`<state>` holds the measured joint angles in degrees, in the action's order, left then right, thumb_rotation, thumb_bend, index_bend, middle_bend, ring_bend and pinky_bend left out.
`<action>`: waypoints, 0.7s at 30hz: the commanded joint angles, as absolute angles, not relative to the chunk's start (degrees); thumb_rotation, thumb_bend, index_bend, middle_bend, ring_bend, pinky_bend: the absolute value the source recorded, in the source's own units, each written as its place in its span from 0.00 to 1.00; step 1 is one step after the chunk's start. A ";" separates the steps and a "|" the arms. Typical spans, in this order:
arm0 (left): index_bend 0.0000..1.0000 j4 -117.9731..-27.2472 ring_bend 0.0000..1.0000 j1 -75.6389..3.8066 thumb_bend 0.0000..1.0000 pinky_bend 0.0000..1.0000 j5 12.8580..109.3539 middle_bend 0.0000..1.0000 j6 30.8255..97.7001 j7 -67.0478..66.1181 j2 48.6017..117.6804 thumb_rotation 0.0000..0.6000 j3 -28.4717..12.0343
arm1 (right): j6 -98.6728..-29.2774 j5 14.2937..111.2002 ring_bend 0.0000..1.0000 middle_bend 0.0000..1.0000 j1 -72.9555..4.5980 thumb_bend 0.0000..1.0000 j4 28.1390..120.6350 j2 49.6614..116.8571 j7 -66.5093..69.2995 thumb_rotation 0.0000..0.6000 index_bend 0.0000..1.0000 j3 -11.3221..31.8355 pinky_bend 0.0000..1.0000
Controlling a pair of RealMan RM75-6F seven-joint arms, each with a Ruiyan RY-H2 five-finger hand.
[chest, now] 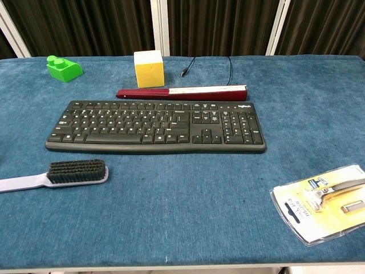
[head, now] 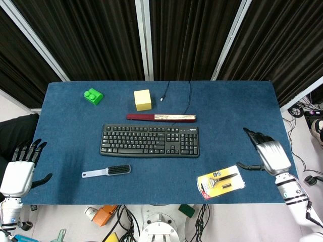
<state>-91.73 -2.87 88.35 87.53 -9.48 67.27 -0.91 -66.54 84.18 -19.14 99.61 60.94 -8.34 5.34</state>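
Right robot hand [head: 270,154]: empty, fingers apart, over the table [head: 65,136] edge at 4 o'clock, nearest the packaged razor [head: 220,182], which lies flat at 5 o'clock, untouched.
Step judged: approach; a grasp calls for reaching on to the red case's right end.
Left robot hand [head: 19,171]: empty, fingers spread, off the table at 8 o'clock, near the brush [head: 106,171].
Centre: keyboard [head: 150,140]; behind it a red case [head: 160,117], yellow block [head: 143,100], green brick [head: 93,96], loose cable [head: 165,94].
Obstruction: none between the right hand and the red case.
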 commanded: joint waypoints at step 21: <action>0.09 -91.91 0.00 -2.50 0.16 0.00 87.56 0.04 87.13 -10.38 67.19 1.00 -0.55 | -35.68 45.36 1.00 0.92 -50.30 1.00 88.74 80.75 -27.64 0.56 0.13 8.14 1.00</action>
<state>-91.91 -2.49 87.57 87.14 -10.37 67.17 -0.55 -36.40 46.16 -49.39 89.35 80.03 -27.40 8.59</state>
